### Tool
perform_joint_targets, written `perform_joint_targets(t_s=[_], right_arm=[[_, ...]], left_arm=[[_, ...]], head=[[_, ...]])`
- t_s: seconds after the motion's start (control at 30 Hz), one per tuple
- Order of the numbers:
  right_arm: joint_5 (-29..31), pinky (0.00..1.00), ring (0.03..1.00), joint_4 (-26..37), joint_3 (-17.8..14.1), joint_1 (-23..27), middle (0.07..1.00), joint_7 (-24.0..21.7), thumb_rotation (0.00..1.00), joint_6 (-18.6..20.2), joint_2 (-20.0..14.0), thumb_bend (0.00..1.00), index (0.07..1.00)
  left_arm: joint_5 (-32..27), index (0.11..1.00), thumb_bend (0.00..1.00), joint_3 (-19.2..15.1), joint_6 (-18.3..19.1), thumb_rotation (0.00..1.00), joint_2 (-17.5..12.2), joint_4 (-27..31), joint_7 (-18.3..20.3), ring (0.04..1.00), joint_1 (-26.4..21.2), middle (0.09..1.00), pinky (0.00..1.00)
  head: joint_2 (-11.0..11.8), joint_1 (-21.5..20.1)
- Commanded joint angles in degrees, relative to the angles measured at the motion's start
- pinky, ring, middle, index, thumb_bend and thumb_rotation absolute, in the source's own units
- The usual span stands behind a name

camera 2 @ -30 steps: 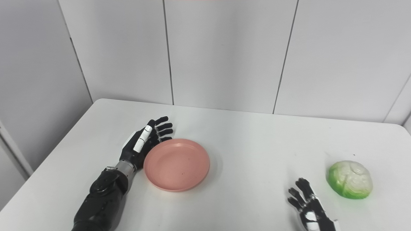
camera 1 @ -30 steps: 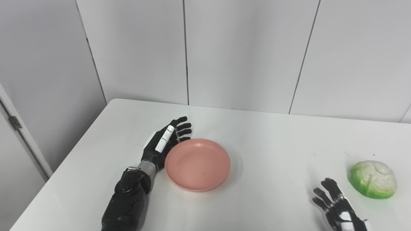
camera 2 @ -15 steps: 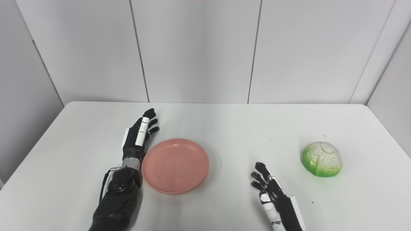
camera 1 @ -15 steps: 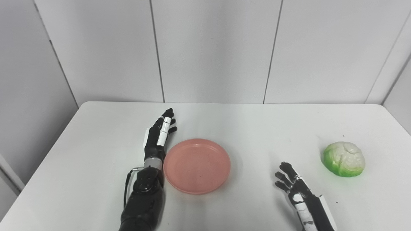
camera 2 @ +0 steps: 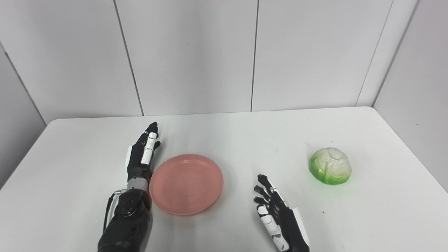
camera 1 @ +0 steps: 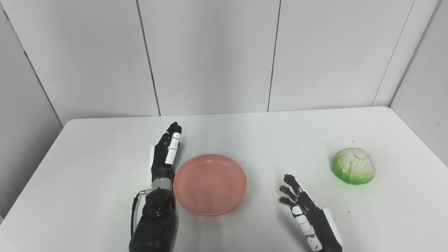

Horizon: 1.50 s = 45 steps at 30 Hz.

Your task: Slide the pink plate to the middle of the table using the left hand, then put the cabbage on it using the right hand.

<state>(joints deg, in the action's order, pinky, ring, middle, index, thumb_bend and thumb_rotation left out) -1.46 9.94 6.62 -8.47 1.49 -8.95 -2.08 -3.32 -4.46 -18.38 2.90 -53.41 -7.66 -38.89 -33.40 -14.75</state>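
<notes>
With its flat edge set just beside the pink plate [camera 1: 210,184], the left hand [camera 1: 164,155] keeps fingers straight and together, suited to pushing it right. Near right, the right hand [camera 1: 306,217] waits empty, fingers apart, while the cabbage [camera 1: 354,165] sits farther right on the table [camera 1: 87,168].

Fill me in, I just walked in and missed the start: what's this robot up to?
It is setting up to plate a cabbage. The left hand is open, edge-on beside the left rim of the pink plate, which lies empty near the table's middle. The right hand is open too, holding nothing, between the plate and the cabbage, which sits untouched at the right of the white table.
</notes>
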Motion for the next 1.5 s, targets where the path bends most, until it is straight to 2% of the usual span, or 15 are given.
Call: perform_joint_targets(t_s=[0.0,0.07,0.2,0.27,0.33,0.47,0.53,0.67,0.7,0.77,0.87,1.07,1.2,1.3,1.47], right_arm=[[-0.98,0.81,0.869,3.62,-0.36,-2.2,0.913,1.88,0.88,0.28,3.83,0.77,0.896],[-2.77,0.77,0.846,6.9,-0.95,-1.64,0.897,3.36,0.83,3.04,3.87,0.79,0.892],[-8.89,0.72,0.819,14.49,-2.46,1.07,0.884,4.36,0.79,10.35,1.89,0.8,0.889],[-12.8,0.68,0.806,19.13,-3.79,3.94,0.902,2.92,0.81,15.67,-0.88,0.82,0.912],[-15.49,0.64,0.795,21.41,-4.56,5.74,0.907,1.88,0.82,18.78,-2.36,0.83,0.916],[-22.62,0.69,0.824,27.76,-7.31,13.88,0.9,-5.15,0.82,30.99,-10.27,0.88,0.91],[-27.12,0.71,0.836,29.15,-10.02,18.82,0.897,-13.18,0.82,34.89,-15.58,0.9,0.906],[-35.74,0.68,0.837,28.76,-14.82,26.58,0.906,-27.7,0.79,35.87,-21.03,0.93,0.882],[-37.4,0.68,0.834,28.69,-15.49,27.6,0.906,-30.01,0.79,35.87,-21.31,0.93,0.88],[-39.8,0.68,0.84,27.1,-15.31,30.09,0.913,-33.51,0.78,35.85,-24.45,0.93,0.882],[-42.12,0.71,0.867,23.33,-13.57,32.63,0.913,-35.72,0.77,35.77,-28.46,0.96,0.875],[-47.33,0.66,0.848,13.88,-7.98,35.67,0.896,-36.39,0.72,34.54,-34.84,1.0,0.856],[-48.69,0.66,0.85,8.68,-4.64,37.82,0.894,-37.38,0.62,34.75,-37.12,1.0,0.839],[-50.62,0.69,0.879,3.69,-1.8,40.8,0.925,-43.36,0.52,35.71,-37.92,1.0,0.851],[-54.37,0.69,0.911,-2.33,2.4,45.05,0.95,-52.0,0.42,35.83,-38.47,1.0,0.863]], left_arm=[[-0.28,0.809,0.81,0.28,0.59,0.79,-0.45,-3.59,2.05,0.912,2.14,0.917,0.87],[-0.41,0.816,0.79,0.25,-0.16,0.83,-1.13,-4.01,2.79,0.906,2.01,0.913,0.87],[-1.42,0.823,0.79,-0.34,-1.16,0.84,-2.17,-5.24,4.27,0.901,1.79,0.913,0.85],[-1.96,0.817,0.79,-0.45,-1.33,0.84,-2.45,-5.2,5.12,0.903,2.16,0.911,0.85],[-2.18,0.818,0.79,-0.49,-1.62,0.84,-2.62,-5.49,5.56,0.905,2.29,0.911,0.84],[-3.05,0.83,0.81,-0.95,-2.47,0.84,-2.88,-7.38,6.28,0.903,2.44,0.913,0.85],[-3.12,0.832,0.81,-1.02,-3.1,0.84,-3.06,-8.23,6.63,0.904,2.63,0.913,0.85],[-3.04,0.831,0.81,-0.94,-4.51,0.84,-3.59,-9.83,7.21,0.905,2.71,0.911,0.86],[-3.13,0.832,0.8,-1.0,-4.79,0.84,-3.68,-10.25,7.43,0.906,2.64,0.911,0.86],[-3.39,0.83,0.79,-1.21,-4.86,0.84,-3.78,-10.25,7.68,0.903,2.8,0.909,0.86],[-3.25,0.835,0.76,-1.1,-4.9,0.84,-3.89,-10.29,7.78,0.906,3.03,0.915,0.87],[-3.28,0.83,0.78,-1.17,-4.37,0.83,-3.63,-9.79,7.42,0.888,3.49,0.908,0.84],[-3.27,0.836,0.77,-1.12,-3.86,0.84,-3.63,-9.13,7.58,0.889,3.68,0.909,0.85],[-3.8,0.847,0.77,-1.28,-3.82,0.83,-3.7,-8.97,8.48,0.901,3.64,0.919,0.87],[-3.71,0.846,0.76,-0.98,-3.62,0.83,-3.66,-8.69,8.39,0.895,3.76,0.912,0.84]], head=[[0.48,-1.28],[0.95,-2.9],[2.06,-5.75],[2.91,-7.1],[3.77,-8.13],[4.73,-8.77],[5.45,-8.96],[6.11,-9.55],[6.11,-9.55],[6.18,-9.65],[6.28,-9.66],[6.17,-9.19],[5.82,-9.06],[5.73,-8.8],[5.41,-8.67]])
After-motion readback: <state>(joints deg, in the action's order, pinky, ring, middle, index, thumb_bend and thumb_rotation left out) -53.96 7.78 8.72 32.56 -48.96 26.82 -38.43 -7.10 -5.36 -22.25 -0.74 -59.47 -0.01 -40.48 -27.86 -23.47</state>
